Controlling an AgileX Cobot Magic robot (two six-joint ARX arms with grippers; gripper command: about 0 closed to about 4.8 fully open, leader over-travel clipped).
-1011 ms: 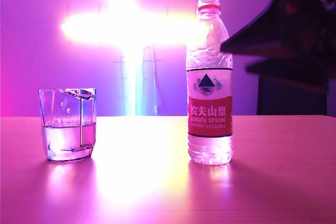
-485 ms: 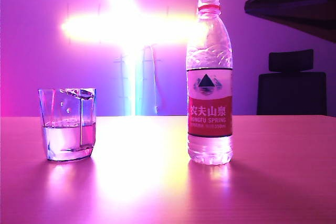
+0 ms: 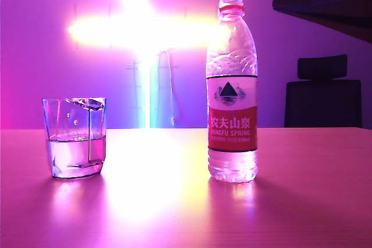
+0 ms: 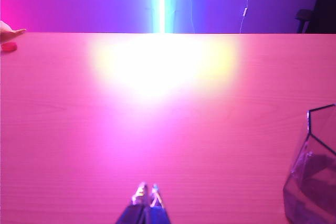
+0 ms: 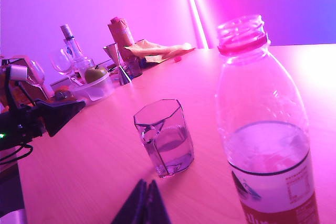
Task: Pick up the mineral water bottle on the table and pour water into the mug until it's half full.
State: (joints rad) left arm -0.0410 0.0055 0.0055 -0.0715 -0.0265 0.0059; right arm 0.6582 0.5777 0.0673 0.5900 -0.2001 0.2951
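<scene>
Bottle (image 3: 232,91) upright on table (image 3: 174,213), mouth up.

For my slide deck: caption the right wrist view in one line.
Right gripper, jaws shut and empty, hangs above the table near the uncapped mineral water bottle and partly filled mug.

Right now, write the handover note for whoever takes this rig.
Left end effector: shut, empty, low over the table near the mug.
Right end effector: shut, empty, raised beside the bottle, not touching it.
Bottle: upright, uncapped, right of the mug, partly full.
Mug: upright, water near half.
Done: pour and set-down, apparently.
Left: check the level, then park the arms.
</scene>
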